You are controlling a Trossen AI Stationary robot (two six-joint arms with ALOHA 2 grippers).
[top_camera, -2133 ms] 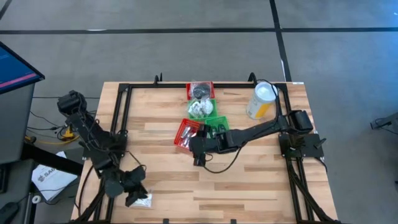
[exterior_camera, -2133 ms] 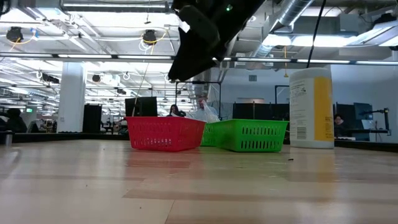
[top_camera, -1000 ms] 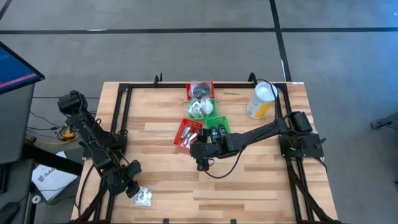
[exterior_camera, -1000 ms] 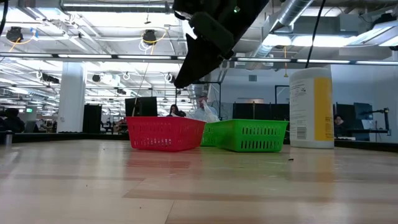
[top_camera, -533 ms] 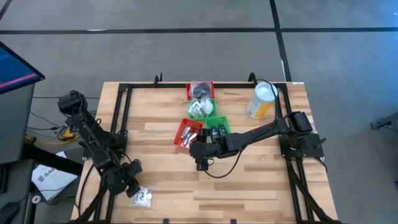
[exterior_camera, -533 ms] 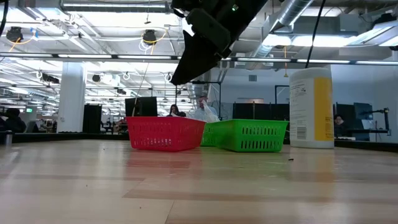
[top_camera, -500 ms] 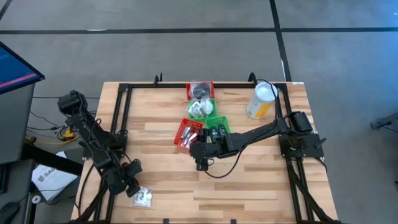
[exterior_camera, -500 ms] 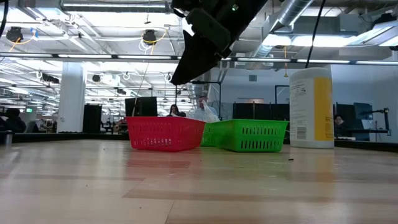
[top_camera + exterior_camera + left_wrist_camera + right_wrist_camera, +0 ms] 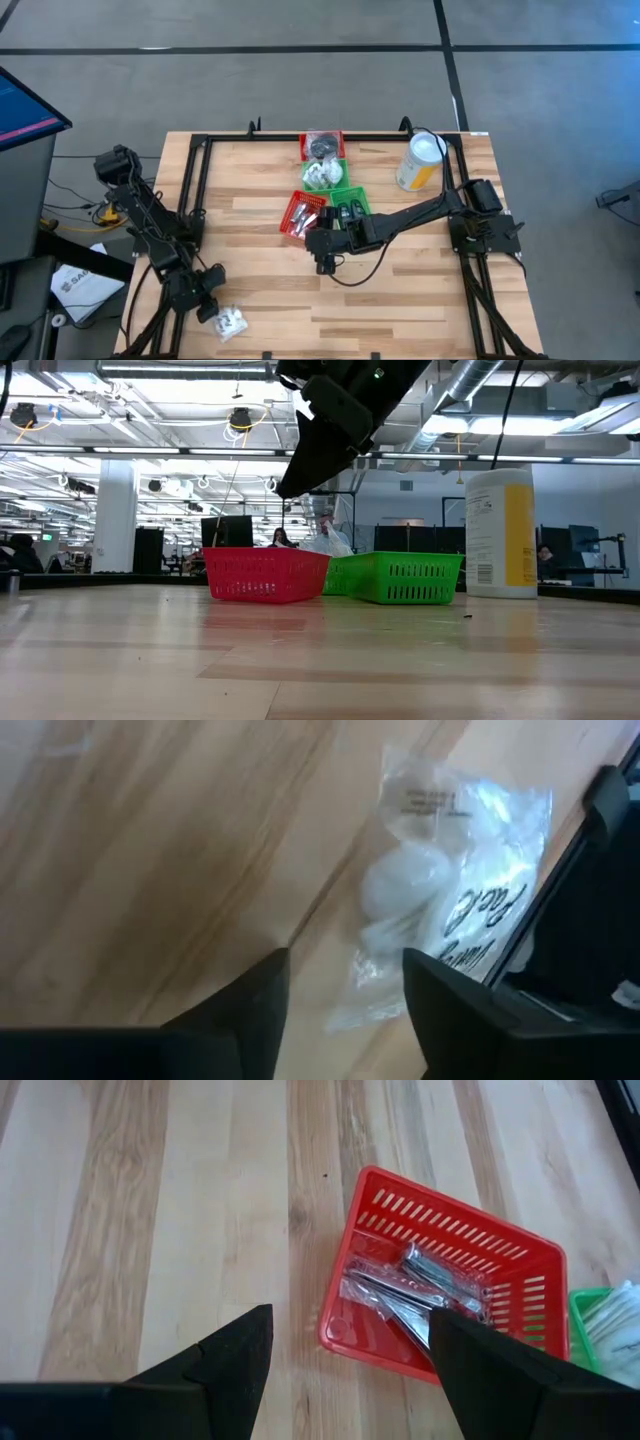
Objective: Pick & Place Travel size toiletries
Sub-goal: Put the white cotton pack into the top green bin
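On the wooden tabletop (image 9: 400,290), the cluster of mesh baskets serves as the landmark. It comprises a far red basket (image 9: 322,145), a green basket (image 9: 326,173), a second green basket (image 9: 349,205) and a near red basket (image 9: 300,214).

The yellow canister (image 9: 421,162) stands upright to the right of the baskets.

The right pincer (image 9: 322,263) hangs just in front of the near red basket, above the tabletop, its fingers spread with nothing between them. In the low view its tips are hidden in the dark mass of the arm.

The left pincer (image 9: 208,308) sits well to the left of the baskets, near the front left corner of the tabletop. Its fingers (image 9: 250,1010) are spread and straddle no item.

A clear packet (image 9: 231,322) with white contents lies flat just beside the left pincer, touching the black frame rail (image 9: 590,910) in the left wrist view. Its long axis runs alongside that rail. Its printing is too blurred to read. The low view does not show this packet.

The right wrist view shows slim silvery sachets (image 9: 420,1290) lying at a slant inside the near red basket.
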